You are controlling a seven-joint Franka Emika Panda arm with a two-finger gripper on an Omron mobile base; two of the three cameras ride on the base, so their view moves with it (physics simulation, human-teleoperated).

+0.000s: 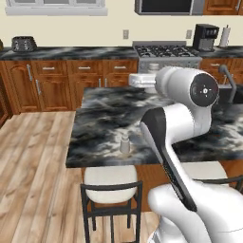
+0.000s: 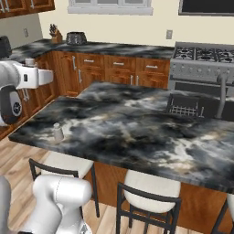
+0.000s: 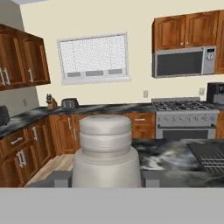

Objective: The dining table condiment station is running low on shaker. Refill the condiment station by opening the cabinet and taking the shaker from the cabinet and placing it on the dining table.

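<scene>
Two shakers show: one shaker stands near the left edge of the dining table worktop. End effector clasps the other shaker between its fingertips.

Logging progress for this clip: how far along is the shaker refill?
Done: the shaker is fetched and the robot is at the table. In hand: the fingers grip it in the air. Left: set it down, perhaps beside the other shaker, and release.
</scene>
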